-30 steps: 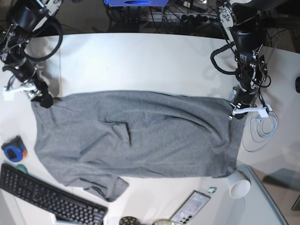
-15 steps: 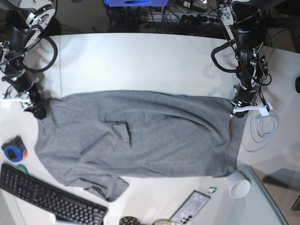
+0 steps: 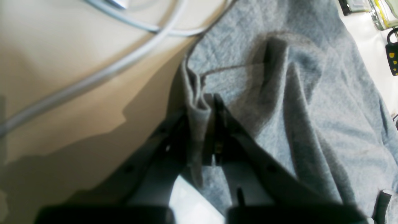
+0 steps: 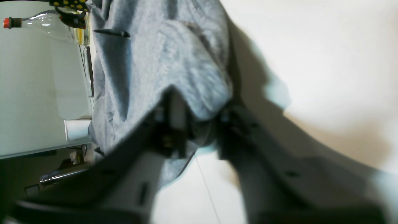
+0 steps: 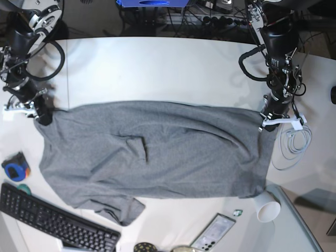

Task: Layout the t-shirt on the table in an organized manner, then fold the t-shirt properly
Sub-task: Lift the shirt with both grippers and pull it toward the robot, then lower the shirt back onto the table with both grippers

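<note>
T-shirt lay spread on bench | left gripper was clamped on one far corner | right gripper pinched the other, jaws near-together | risk: thin pinch could slip when pulled, wrinkling the cloth.

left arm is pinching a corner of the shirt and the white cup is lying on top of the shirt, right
Not quite. The left fingers do pinch a corner of the shirt, but the cup lies on the table, just off the shirt's near corner. The base view shows it.

Base overhead; wrist views close (all share the t-shirt).
</note>
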